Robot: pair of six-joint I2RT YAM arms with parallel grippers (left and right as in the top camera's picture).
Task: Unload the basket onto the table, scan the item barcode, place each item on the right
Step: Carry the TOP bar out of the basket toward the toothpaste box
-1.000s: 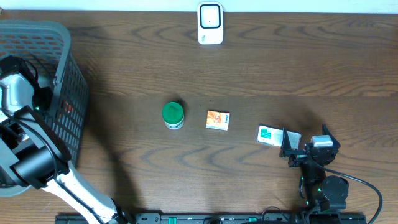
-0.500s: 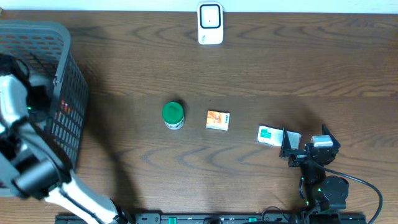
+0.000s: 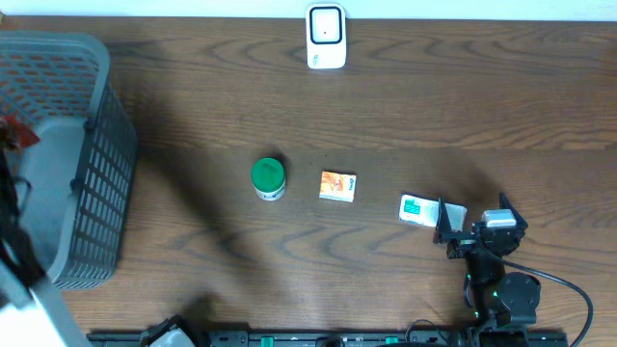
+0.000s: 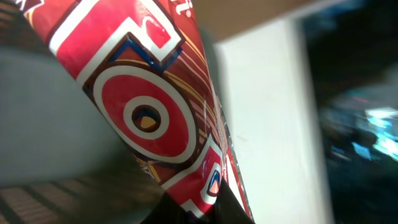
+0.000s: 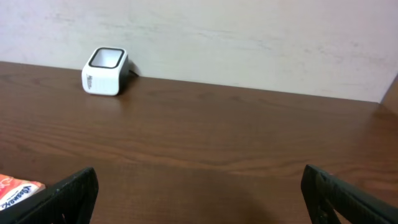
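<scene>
The left tool point(image 3: 9, 152) sits at the far left edge of the overhead view, above the grey basket point(image 3: 96, 173), and most of the arm is cut off by the frame. Its fingers are drawn together, and they seem to be clamped on a red packet point(image 4: 146, 115). That packet fills the left wrist view at very close range, tilted, with red, white and gold rings printed on it. The grip point itself is too close and dark to make out. From overhead only a small red corner of the packet shows over the basket.

The scanner point(image 3: 326, 37) stands upright at the far edge of the worktop point(image 3: 434, 106), well apart from the packet.

The right tool point(image 5: 199, 193) rests low with its fingers wide apart and nothing between them, just beside a white and teal box point(image 3: 418, 209).
</scene>
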